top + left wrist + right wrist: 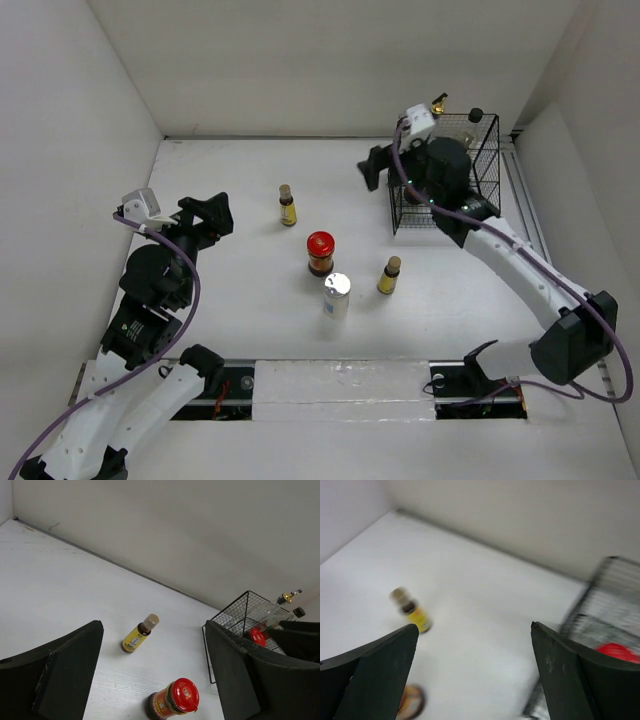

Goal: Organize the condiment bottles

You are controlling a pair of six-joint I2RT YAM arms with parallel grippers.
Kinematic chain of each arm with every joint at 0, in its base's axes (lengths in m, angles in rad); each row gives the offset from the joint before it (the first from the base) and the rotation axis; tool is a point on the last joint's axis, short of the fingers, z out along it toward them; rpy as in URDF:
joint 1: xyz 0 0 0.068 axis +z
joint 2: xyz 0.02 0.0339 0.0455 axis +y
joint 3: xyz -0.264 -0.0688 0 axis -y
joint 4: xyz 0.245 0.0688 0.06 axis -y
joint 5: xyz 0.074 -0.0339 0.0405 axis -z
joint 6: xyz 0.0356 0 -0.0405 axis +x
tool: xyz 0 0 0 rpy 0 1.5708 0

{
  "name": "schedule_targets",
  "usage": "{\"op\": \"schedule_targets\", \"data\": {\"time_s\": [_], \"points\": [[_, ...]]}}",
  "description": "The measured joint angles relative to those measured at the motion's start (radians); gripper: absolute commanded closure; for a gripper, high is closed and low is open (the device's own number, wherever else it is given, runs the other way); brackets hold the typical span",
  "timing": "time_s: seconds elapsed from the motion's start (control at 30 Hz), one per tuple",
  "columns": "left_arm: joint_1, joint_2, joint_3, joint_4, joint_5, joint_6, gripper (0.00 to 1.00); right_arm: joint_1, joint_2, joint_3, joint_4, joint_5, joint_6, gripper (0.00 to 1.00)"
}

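Note:
Four bottles stand on the table: a yellow brown-capped bottle (288, 206), a red-lidded jar (320, 252), a silver-lidded jar (337, 295) and a second yellow bottle (389, 275). The black wire basket (480, 150) holds a clear gold-spouted bottle (438, 103) and a black-capped bottle (475, 114). My left gripper (208, 214) is open and empty, left of the bottles. My right gripper (377, 166) is open and empty beside the basket's left side. The left wrist view shows the yellow bottle (137, 635), the red-lidded jar (172, 700) and a red lid (257, 636) inside the basket (235, 612). The right wrist view is blurred.
White walls close the table at the back and both sides. The basket stands in the far right corner. The right arm (520, 265) reaches from the near right up to the basket.

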Motion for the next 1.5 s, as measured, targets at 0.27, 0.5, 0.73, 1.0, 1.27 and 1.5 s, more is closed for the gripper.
{"op": "schedule_targets", "data": {"time_s": [0.27, 0.5, 0.73, 1.0, 1.27, 1.5], "points": [[0.0, 0.0, 0.0, 0.0, 0.006, 0.0, 0.2, 0.307, 0.131, -0.027, -0.179, -0.048, -0.007, 0.0], [0.0, -0.003, 0.0, 0.0, 0.009, 0.0, 0.2, 0.335, 0.235, -0.003, -0.24, -0.022, -0.007, 0.0], [0.0, -0.003, 0.0, 0.0, 0.009, 0.0, 0.2, 0.359, 0.292, 0.02, -0.274, -0.022, -0.007, 0.0], [0.0, -0.003, 0.0, 0.0, 0.009, 0.0, 0.2, 0.37, 0.344, 0.029, -0.275, -0.039, -0.006, 0.08], [0.0, -0.003, 0.0, 0.0, 0.01, 0.0, 0.2, 0.372, 0.372, 0.034, -0.273, -0.021, -0.002, 0.57], [0.0, -0.003, 0.0, 0.0, 0.014, 0.0, 0.2, 0.336, 0.242, 0.024, -0.288, 0.014, 0.009, 0.61]]}}
